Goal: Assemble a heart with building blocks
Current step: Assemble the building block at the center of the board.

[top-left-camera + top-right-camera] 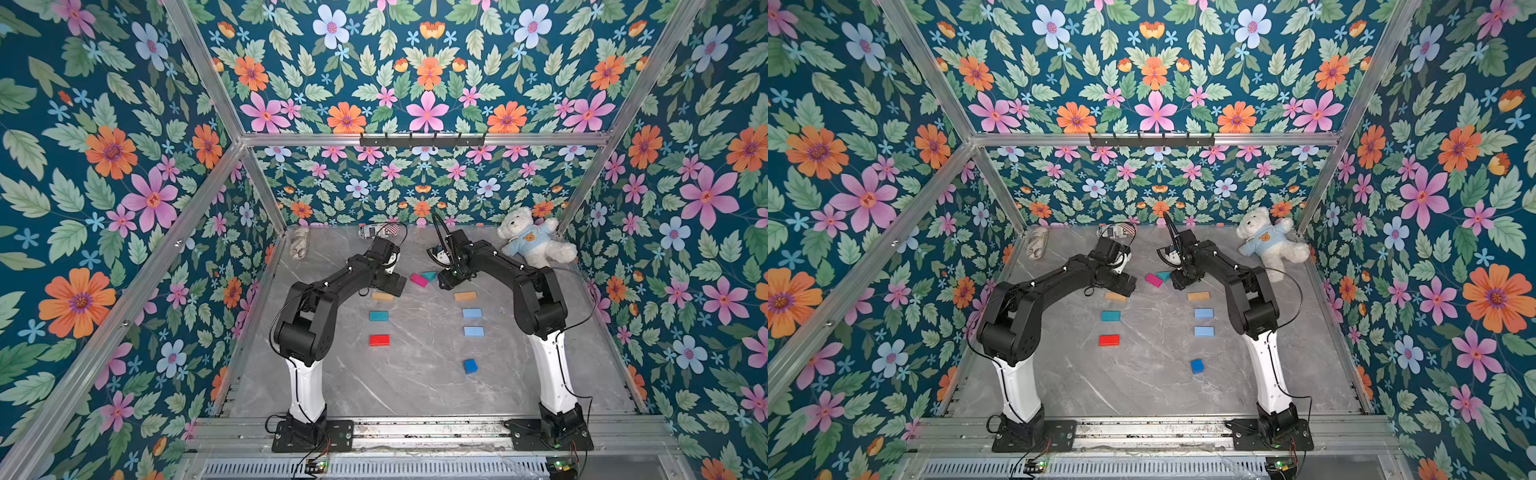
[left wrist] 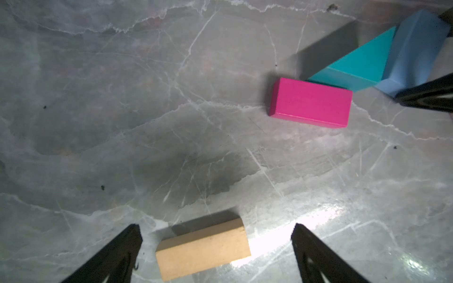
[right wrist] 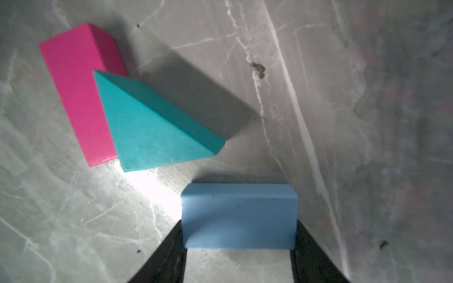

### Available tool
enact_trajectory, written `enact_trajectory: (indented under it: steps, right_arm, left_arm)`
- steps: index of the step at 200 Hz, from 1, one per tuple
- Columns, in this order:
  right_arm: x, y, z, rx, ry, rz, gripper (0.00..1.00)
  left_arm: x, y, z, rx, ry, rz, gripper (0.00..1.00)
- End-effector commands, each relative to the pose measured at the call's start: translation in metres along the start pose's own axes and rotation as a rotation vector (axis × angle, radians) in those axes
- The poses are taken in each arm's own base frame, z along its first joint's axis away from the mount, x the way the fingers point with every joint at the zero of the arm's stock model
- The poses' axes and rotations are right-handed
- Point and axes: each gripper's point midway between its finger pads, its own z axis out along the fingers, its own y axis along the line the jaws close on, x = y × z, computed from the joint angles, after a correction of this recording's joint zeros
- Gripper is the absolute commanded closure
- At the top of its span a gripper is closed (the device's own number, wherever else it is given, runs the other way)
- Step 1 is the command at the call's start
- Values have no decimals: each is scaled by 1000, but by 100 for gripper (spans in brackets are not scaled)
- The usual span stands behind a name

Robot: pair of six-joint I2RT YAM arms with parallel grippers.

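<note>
Closest under my right wrist camera is a light blue block [image 3: 239, 215], pinched end to end by the right pincer [image 3: 239, 235]. It sits just short of the teal triangle [image 3: 152, 127], which touches the magenta block [image 3: 73, 85] at the far middle of the counter [image 1: 415, 386]. I reckon this piece goes on the triangle's free side to mirror the magenta one. So I'd turn it to the matching slant, lower it flat with a corner meeting the triangle, and release without nudging either neighbour. My left pincer [image 2: 215, 230] hangs spread wide around a tan block [image 2: 203, 247], touching nothing. The heart [image 1: 1198, 296] is only part laid: loose building blocks [image 1: 379, 340] run in two columns towards me, and the dark blue cube [image 1: 470, 366] is not yet at the tip
</note>
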Motion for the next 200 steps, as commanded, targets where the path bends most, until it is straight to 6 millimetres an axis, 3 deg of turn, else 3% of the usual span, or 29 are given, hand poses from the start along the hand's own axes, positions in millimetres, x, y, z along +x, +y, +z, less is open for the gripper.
enact_trajectory:
  steps: [1,200]
  right_arm:
    - [6,8,0,-40,22,-12,48]
    - [-9,11,2,-57,-12,-52,49]
  left_arm:
    - [-1,0,-1,2,-4,-13,1]
    - [0,1,-1,-1,-2,-12,1]
